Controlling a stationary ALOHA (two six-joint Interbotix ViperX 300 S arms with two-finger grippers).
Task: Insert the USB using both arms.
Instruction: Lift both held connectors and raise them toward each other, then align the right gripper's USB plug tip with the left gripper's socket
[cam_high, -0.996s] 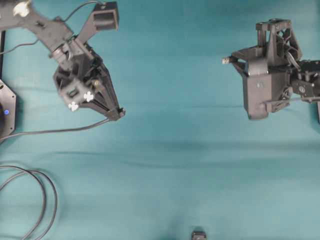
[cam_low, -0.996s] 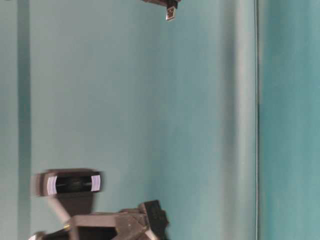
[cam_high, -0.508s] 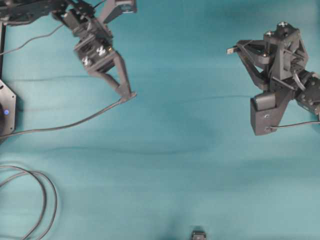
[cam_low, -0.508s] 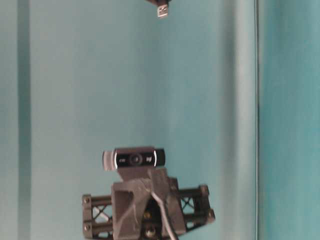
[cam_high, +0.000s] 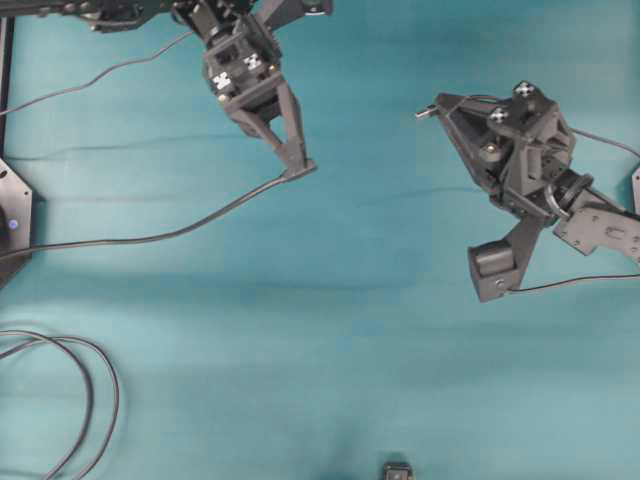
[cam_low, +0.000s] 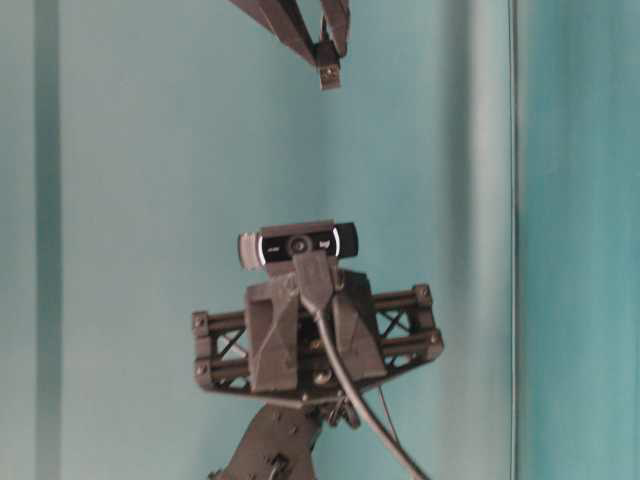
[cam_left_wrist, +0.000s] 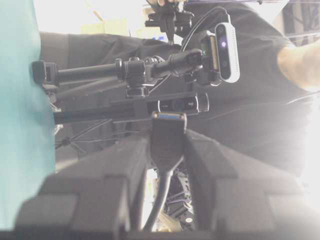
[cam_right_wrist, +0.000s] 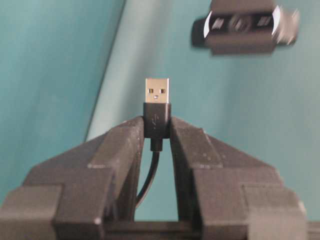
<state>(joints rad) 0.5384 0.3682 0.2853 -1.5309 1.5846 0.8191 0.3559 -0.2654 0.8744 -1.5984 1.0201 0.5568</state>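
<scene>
I see the USB plug (cam_right_wrist: 157, 107) clamped between the fingers of my right hand (cam_right_wrist: 157, 131), its short black body pinched at both sides and its silvery metal tip sticking out past the fingertips, the two small square holes on its flat face in plain sight. Its thin dark cable drops back between the fingers. From overhead the plug points left and slightly down, off the tabletop. My left hand (cam_left_wrist: 167, 145) grips the rounded dark socket end (cam_left_wrist: 168, 137), mouth facing outward, with its cable (cam_high: 150, 237) trailing away to the left. Plug and socket are well apart.
</scene>
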